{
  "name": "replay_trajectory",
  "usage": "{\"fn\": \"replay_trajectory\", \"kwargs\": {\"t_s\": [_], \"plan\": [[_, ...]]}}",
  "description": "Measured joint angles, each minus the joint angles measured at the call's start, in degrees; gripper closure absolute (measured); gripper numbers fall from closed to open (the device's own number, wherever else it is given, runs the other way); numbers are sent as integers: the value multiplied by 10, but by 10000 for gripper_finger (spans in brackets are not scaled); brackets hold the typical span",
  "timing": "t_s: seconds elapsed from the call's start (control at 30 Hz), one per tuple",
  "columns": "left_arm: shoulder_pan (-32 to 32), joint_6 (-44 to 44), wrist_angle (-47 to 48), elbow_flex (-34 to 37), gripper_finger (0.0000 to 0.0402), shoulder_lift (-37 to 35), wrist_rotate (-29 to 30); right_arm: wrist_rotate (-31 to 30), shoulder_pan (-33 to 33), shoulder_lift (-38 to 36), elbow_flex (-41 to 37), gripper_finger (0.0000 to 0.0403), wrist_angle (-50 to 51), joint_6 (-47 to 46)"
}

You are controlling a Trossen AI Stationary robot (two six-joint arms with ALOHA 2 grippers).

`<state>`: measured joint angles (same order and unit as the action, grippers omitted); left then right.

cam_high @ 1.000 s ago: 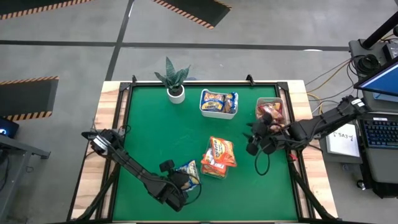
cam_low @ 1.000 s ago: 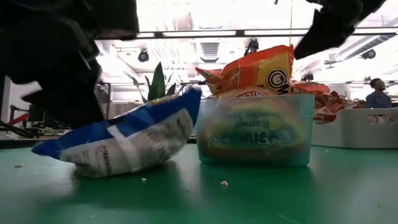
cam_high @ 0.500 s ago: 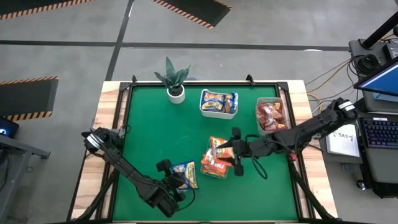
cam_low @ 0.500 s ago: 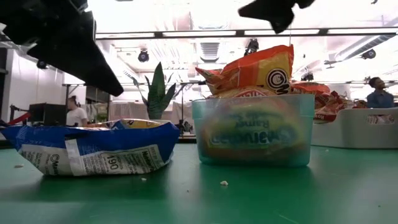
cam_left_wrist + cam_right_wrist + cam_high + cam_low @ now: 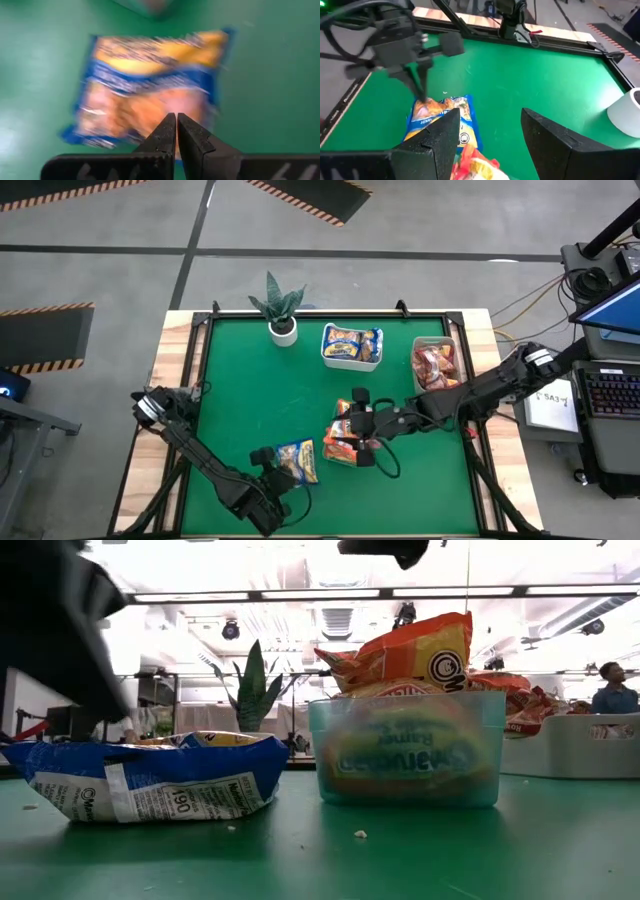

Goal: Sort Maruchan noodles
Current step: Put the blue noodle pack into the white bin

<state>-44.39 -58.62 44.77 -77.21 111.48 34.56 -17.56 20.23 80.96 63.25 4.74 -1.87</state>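
A yellow-and-blue noodle packet [image 5: 299,460] lies flat on the green table near its near edge; it also shows in the low view [image 5: 160,780] and the left wrist view [image 5: 150,90]. My left gripper [image 5: 176,117] is shut and hangs just over the packet's near end [image 5: 280,477], apart from it. Orange packets [image 5: 352,430] stand heaped in a clear tray [image 5: 405,755] at mid-table. My right gripper [image 5: 490,117] is open and hovers above that heap [image 5: 354,426]. The heap's top [image 5: 475,167] shows between its fingers.
A white tub [image 5: 351,346] of yellow-and-blue packets and a bin [image 5: 436,364] of red packets stand toward the far right. A potted plant [image 5: 281,310] stands at the far edge. Bare green mat [image 5: 250,390] lies left of the clear tray. People show in the room behind.
My left gripper has let go of the yellow-and-blue packet, risen and drawn back toward the near edge. The packet's raised end has dropped and the packet lies flat. My right gripper has swung from beside the red-packet bin toward the table's left, coming over the orange heap.
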Motion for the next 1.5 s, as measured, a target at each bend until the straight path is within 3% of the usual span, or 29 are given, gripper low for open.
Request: {"fn": "replay_trajectory", "kwargs": {"t_s": [0.17,0.43,0.67,0.77,1.07,1.17,1.37,1.5], "plan": [[-10,9,-59,0,401,7,-35,0,0,36,55,202,47,15],[-6,2,-72,1,401,46,24,0,0,92,92,202,57,26],[-14,-174,178,2,401,40,-15,1,-17,135,137,202,60,4],[-27,-206,223,2,401,17,-9,4,-37,153,165,202,78,-2],[-53,-197,153,3,401,-29,127,179,-123,195,210,202,127,-77],[-50,-146,97,5,401,-29,140,208,-143,207,216,202,142,-114],[-25,137,-73,2,401,-39,38,210,-167,222,216,202,155,-151],[-10,222,-65,16,401,-71,38,210,-169,227,220,202,151,-119]]}}
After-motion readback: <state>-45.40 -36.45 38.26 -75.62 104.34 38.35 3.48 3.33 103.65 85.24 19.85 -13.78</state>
